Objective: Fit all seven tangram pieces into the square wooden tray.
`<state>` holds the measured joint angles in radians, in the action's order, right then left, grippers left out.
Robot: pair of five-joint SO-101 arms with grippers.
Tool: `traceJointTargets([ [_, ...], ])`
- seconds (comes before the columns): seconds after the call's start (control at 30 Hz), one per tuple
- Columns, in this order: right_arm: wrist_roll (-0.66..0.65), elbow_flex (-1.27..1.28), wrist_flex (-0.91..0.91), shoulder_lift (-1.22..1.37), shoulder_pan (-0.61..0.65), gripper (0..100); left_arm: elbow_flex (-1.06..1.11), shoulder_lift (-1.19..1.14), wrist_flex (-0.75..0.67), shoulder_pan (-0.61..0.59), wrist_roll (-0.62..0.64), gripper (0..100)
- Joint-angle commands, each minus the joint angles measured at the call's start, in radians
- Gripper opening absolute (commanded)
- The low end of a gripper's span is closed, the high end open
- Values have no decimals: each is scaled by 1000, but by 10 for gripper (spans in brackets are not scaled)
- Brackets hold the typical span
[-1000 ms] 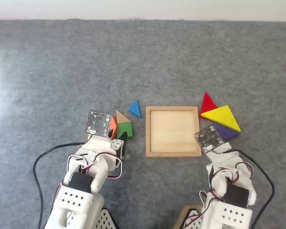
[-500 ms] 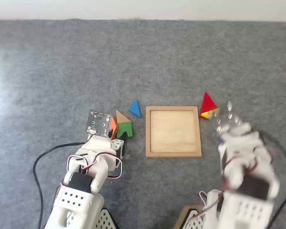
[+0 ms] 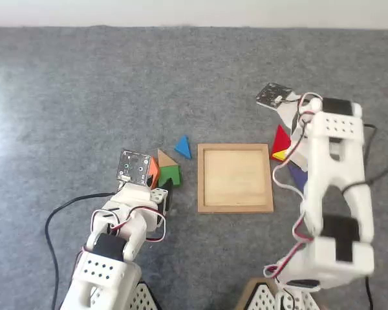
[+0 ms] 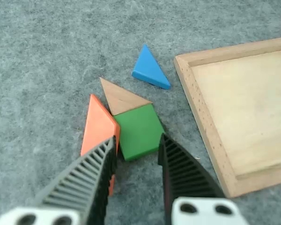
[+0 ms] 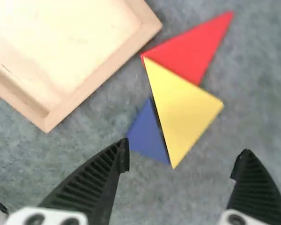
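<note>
Left pincer point(image 4: 136, 140): spread, low over the grey mat point(image 3: 84, 84), with the near corner of the green wooden square point(image 4: 138, 131) between my fingertips.
Beside that square: an orange wooden parallelogram point(image 4: 97, 129) touches it by one finger, a plain tan wooden triangle point(image 4: 122, 98) touches its far edge, and a light blue wooden triangle point(image 4: 149, 70) lies farther ahead, apart.
Right pincer point(image 5: 185, 147): spread wide, raised above the large yellow wooden triangle point(image 5: 180, 110).
Against the yellow one: a red wooden triangle point(image 5: 192, 47) and a dark blue wooden triangle point(image 5: 145, 133), both touching it.
Square wooden tray point(image 3: 235, 205): between my two pincers; all seven pieces lie outside it.
</note>
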<state>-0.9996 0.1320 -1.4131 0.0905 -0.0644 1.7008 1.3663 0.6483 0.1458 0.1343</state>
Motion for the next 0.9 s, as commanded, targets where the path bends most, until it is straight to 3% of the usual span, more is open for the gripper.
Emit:
traceJointTargets([
  [0.0, -92, -91, -15, 64, 13, 356, -12, 14, 2, 0, 6, 145],
  [0.37, -236, -94, 5, 113, 22, 357, -12, 14, 2, 0, 6, 145],
  [0.87, -325, -115, 62, 200, -10, 355, -12, 14, 2, 0, 6, 145],
])
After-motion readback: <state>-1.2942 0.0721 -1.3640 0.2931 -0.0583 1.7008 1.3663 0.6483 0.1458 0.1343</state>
